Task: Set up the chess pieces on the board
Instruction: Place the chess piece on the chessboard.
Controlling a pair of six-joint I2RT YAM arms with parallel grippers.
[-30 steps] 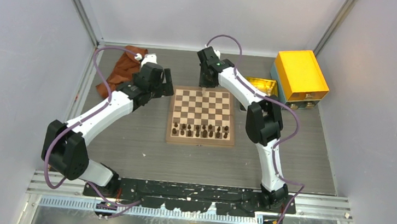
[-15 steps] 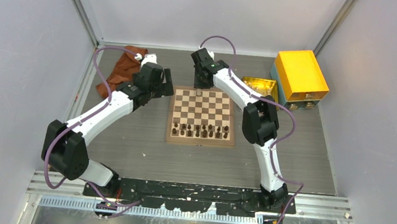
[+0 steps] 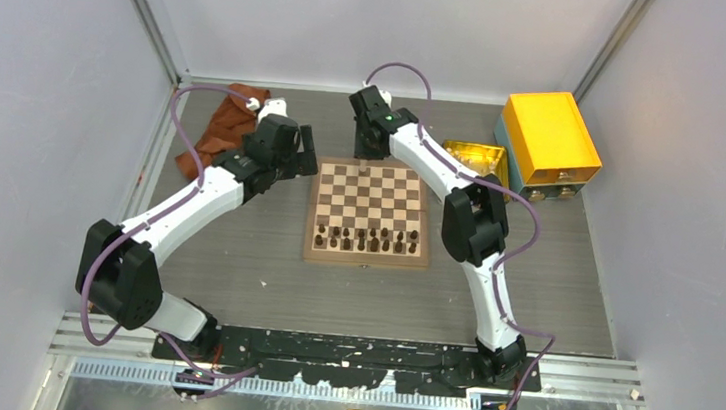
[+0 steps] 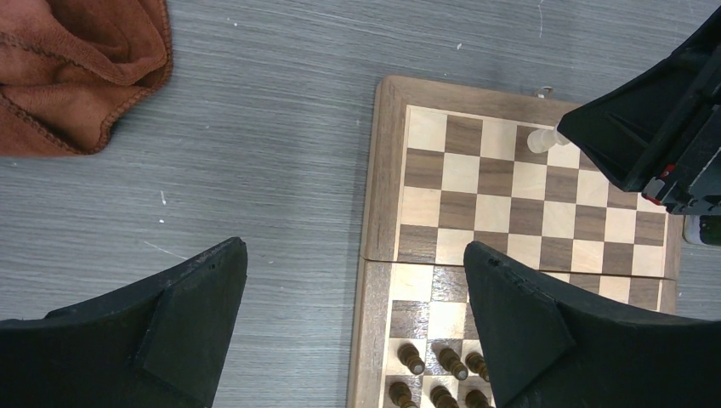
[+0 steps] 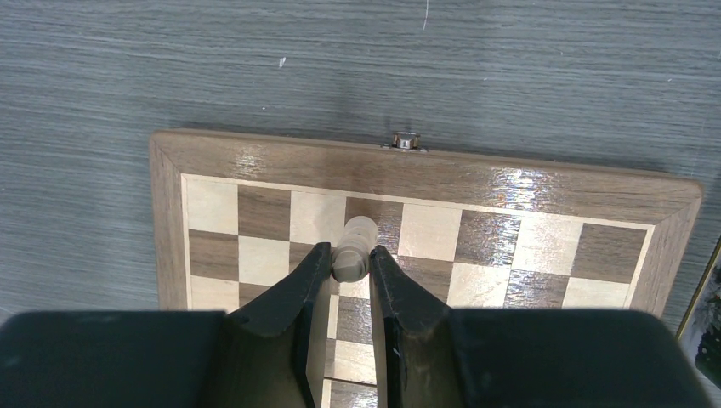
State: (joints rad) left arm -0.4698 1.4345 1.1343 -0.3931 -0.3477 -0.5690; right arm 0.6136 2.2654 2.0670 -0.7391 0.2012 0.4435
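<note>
We pinch a cream chess piece (image 5: 358, 236) in our right tool (image 5: 349, 255) over the far rank of the board (image 5: 544, 183), where pale men belong. Our left tool (image 4: 353, 251) hangs open beside the board, clear of it.

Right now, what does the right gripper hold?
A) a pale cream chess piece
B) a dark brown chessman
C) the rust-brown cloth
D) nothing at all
A: in the right wrist view the right gripper is shut on a pale cream chess piece, at the far rows of the board.
</note>
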